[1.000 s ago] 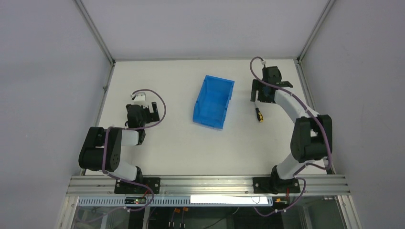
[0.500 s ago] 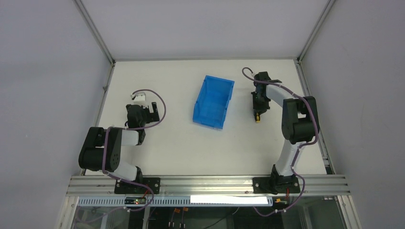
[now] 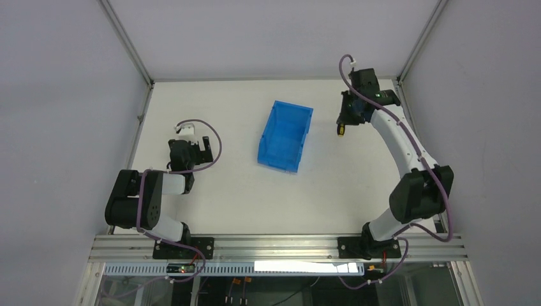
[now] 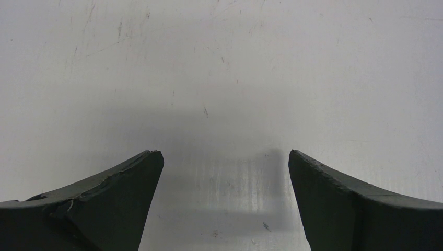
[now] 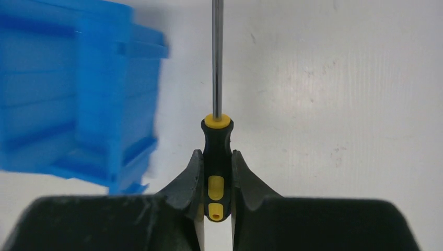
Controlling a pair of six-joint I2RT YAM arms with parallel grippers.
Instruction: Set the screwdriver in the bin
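Your right pincer (image 5: 216,155) grips the screwdriver (image 5: 217,133) by its handle, bin (image 5: 78,94) to its left. Your left pincer (image 4: 224,154) gapes wide, empty.

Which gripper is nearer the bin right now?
Right. The right gripper, shut on the screwdriver, hangs just right of the bin; the left gripper sits farther away, left of it.
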